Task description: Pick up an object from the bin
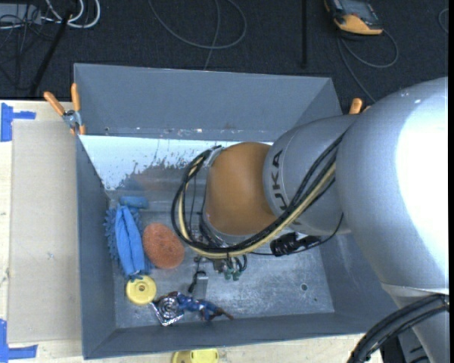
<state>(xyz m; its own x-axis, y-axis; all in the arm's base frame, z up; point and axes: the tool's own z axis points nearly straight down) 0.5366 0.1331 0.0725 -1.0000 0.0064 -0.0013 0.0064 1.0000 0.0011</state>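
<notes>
My gripper point(200, 280) hangs low near the middle of the bin, under the arm's orange cover. Just left of it lies a round orange scrubby pad point(163, 246). Below and slightly left of the gripper, against the front wall, is a crumpled blue and silver thing point(183, 307). A small yellow round piece point(141, 290) lies to the left of that. I see nothing held by the gripper.
A blue fringed brush-like thing point(127, 237) lies along the left wall beside the orange pad. The arm and its cables cover the middle and right of the bin. Bare floor shows at the front right.
</notes>
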